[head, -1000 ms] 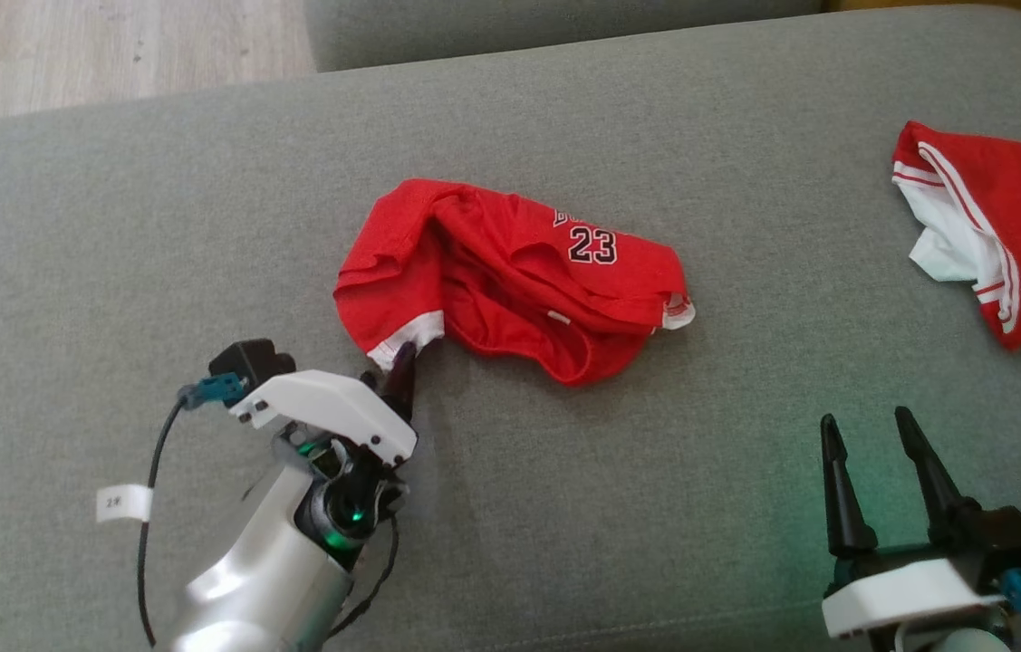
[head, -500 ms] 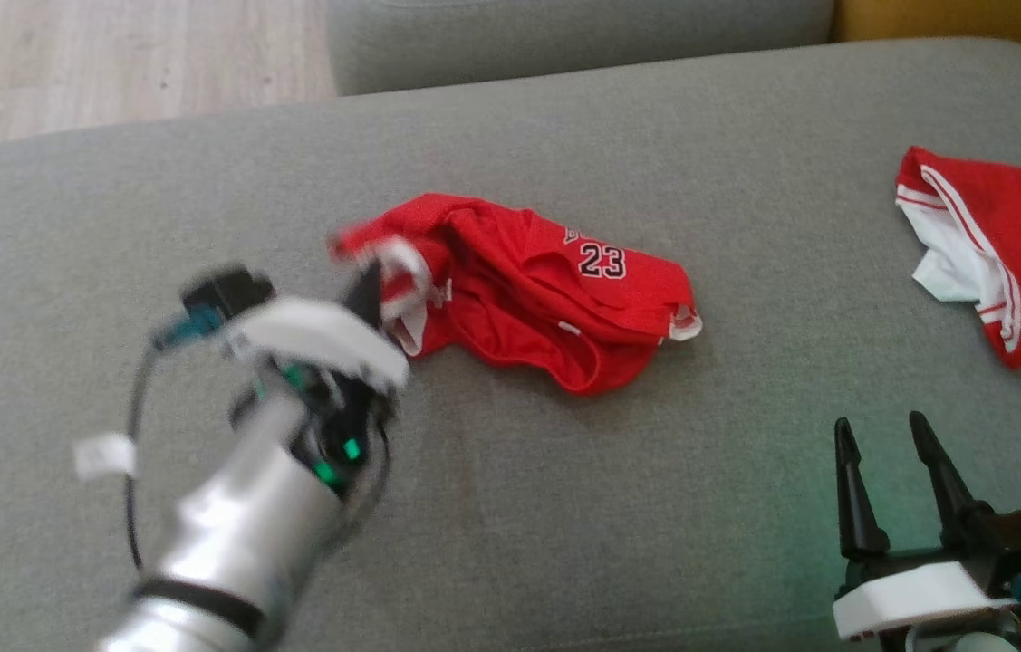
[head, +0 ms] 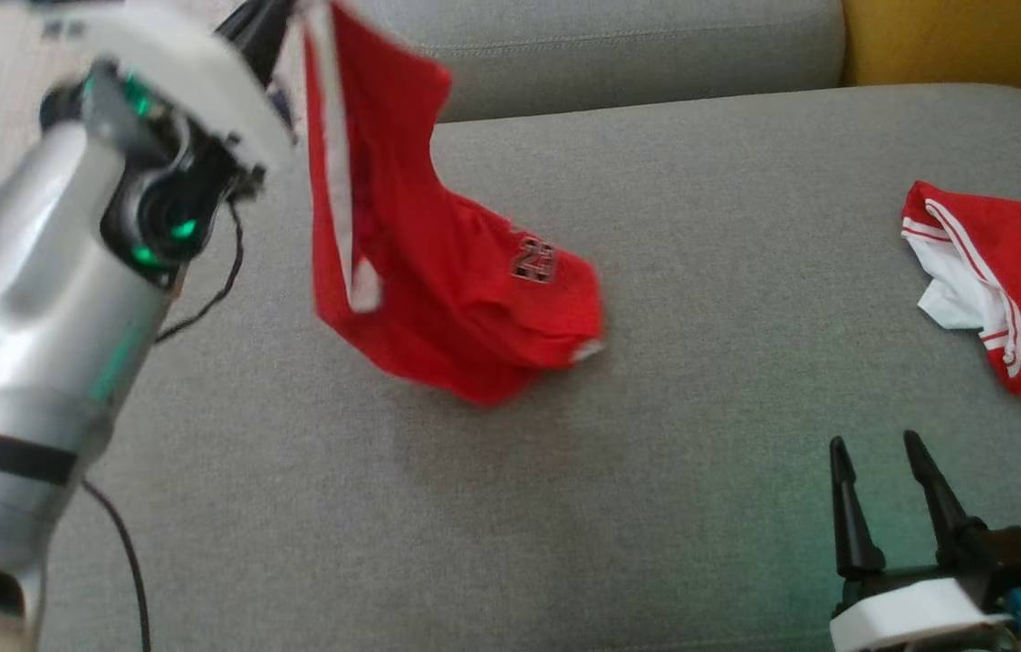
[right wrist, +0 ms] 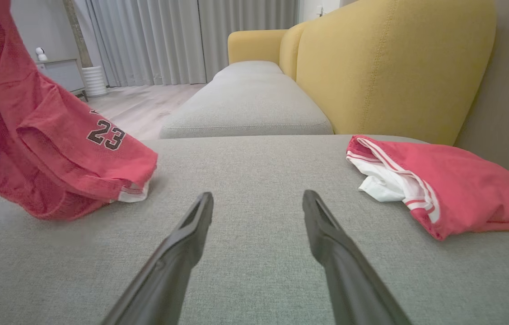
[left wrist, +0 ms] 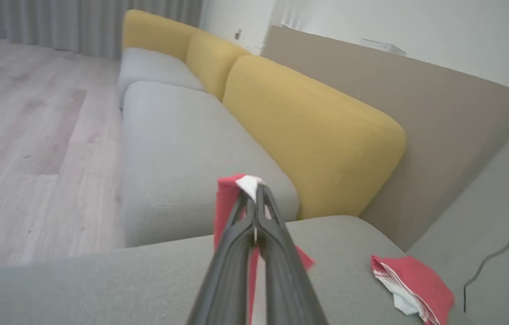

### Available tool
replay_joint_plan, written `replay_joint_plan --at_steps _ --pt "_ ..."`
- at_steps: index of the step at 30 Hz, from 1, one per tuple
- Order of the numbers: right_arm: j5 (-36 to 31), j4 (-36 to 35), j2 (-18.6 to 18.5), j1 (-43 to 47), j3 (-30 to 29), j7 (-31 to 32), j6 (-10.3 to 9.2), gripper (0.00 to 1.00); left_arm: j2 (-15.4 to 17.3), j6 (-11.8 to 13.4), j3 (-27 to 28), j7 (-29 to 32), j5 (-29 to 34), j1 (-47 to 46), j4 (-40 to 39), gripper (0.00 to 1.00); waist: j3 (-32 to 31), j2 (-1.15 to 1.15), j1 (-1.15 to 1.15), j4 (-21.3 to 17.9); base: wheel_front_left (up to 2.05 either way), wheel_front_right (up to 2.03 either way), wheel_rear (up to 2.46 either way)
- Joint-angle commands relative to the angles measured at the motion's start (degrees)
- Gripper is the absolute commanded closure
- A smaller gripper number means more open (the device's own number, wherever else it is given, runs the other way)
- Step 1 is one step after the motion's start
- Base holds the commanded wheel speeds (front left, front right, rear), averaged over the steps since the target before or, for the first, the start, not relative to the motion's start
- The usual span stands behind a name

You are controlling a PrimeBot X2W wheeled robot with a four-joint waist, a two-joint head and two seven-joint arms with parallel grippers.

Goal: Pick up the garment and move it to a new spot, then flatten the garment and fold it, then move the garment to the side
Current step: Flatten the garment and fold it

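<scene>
The garment (head: 438, 281) is a red jersey with white trim and the number 23. It hangs by one white-edged corner from my left gripper (head: 279, 14), which is shut on it high at the upper left. Its lower end still drags on the grey sofa seat (head: 510, 507). In the left wrist view the closed fingertips (left wrist: 256, 198) pinch the red and white hem of the jersey (left wrist: 231, 189). My right gripper (head: 877, 457) stands open low at the right, above bare cushion. From the right wrist the jersey (right wrist: 55, 149) hangs at the left, beyond the spread gripper (right wrist: 258, 201).
A second red and white garment (head: 1008, 272) lies folded at the right edge of the seat (right wrist: 439, 180). Yellow back cushions (left wrist: 308, 131) rise behind the sofa. A further grey seat (right wrist: 247, 99) stretches beyond, and wooden floor (left wrist: 24, 149) lies past the left edge.
My left gripper shut on the jersey's white-trimmed corner and rose up and back, lifting most of the jersey off the seat. The camera tilted upward slightly. The right gripper stayed put.
</scene>
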Motion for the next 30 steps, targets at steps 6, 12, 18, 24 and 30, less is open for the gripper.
replay_joint_plan --at_steps 6,12,18,24,30 --pt "0.4 -1.1 -0.5 -1.1 2.3 -0.6 0.43 0.0 3.9 -0.2 -2.2 8.7 2.0 -7.8 -12.4 1.0 -0.7 0.0 0.0 -0.9 0.0 0.0 0.0" --pt "0.4 -0.7 -0.5 -1.4 3.5 -0.6 0.43 0.0 -2.5 -0.4 -7.7 11.9 1.1 -5.2 -17.2 1.0 -0.9 0.0 0.0 -2.8 0.0 0.0 0.0" --pt "1.0 -0.4 -0.5 -2.6 4.9 -0.6 0.43 0.0 -12.6 -1.8 -15.4 11.4 -0.2 2.2 -15.1 1.0 0.8 0.0 0.0 -5.5 0.0 0.0 0.0" --pt "1.8 0.2 -0.5 -4.9 6.0 -0.6 0.43 0.0 -17.3 -3.2 -26.3 4.5 0.6 11.3 -4.6 0.75 4.0 0.0 0.0 -10.4 0.0 0.0 0.0" --pt "1.8 0.4 -0.5 -4.6 4.5 -0.6 0.43 0.0 -17.4 0.6 -31.1 -5.5 -0.6 14.1 -7.2 0.0 4.4 0.0 0.0 -11.5 0.0 0.0 0.0"
